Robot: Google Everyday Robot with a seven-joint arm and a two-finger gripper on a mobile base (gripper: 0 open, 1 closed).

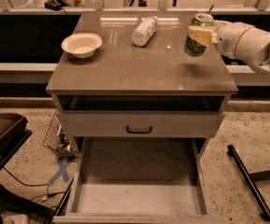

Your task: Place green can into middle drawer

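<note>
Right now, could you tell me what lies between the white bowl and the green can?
In the camera view, a white bottle lies on its side between them; the claw grips the green can over the tabletop's right side.

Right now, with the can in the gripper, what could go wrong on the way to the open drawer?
1. The gripper grips the green can above the far right of the countertop; a direct path to the open drawer could clip the top's front edge.
2. The drawer's walls look low: released from height, the can may topple and roll.
</note>
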